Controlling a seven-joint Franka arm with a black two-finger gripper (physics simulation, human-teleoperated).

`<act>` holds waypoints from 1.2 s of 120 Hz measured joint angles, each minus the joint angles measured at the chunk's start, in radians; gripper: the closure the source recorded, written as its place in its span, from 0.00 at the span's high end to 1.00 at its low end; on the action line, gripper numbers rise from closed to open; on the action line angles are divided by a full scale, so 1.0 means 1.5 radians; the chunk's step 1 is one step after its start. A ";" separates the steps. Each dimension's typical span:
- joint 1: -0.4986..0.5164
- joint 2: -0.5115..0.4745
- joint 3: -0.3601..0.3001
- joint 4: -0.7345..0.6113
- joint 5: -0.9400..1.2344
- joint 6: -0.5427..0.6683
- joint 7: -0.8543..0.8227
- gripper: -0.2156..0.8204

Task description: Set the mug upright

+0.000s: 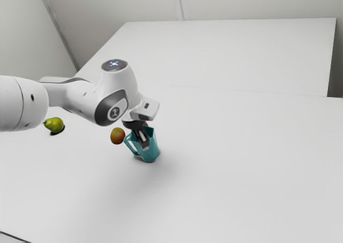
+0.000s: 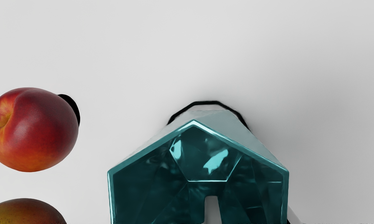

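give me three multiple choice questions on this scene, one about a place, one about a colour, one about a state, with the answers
1. Where does the pear lie?
a) inside the mug
b) toward the exterior view's left from the mug
c) toward the exterior view's right from the mug

2. What colour is the mug?
a) teal
b) yellow
c) red

3. How is the mug's mouth?
a) pressed to the table
b) covered by a lid
c) open, facing up

Answers:
1 b: the exterior view shows the pear on that side.
2 a: both views show its blue-green walls.
3 c: the wrist view looks past its rim to its inner floor.
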 joint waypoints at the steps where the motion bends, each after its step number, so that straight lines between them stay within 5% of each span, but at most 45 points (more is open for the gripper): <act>1: 0.001 0.000 0.000 0.000 0.000 0.000 0.000 0.29; 20: 0.010 -0.014 0.002 0.001 -0.002 -0.006 -0.003 0.47; 43: 0.007 -0.057 -0.001 0.010 -0.001 -0.041 -0.011 0.57; 84: -0.070 0.009 0.016 0.285 -0.056 -0.220 -0.033 0.74; 111: 0.040 -0.074 0.006 0.287 -0.084 -0.315 -0.055 0.78; 124: 0.132 -0.055 -0.074 0.352 -0.088 -0.361 -0.063 0.78; 144: 0.130 0.018 -0.088 0.488 -0.089 -0.431 -0.072 0.79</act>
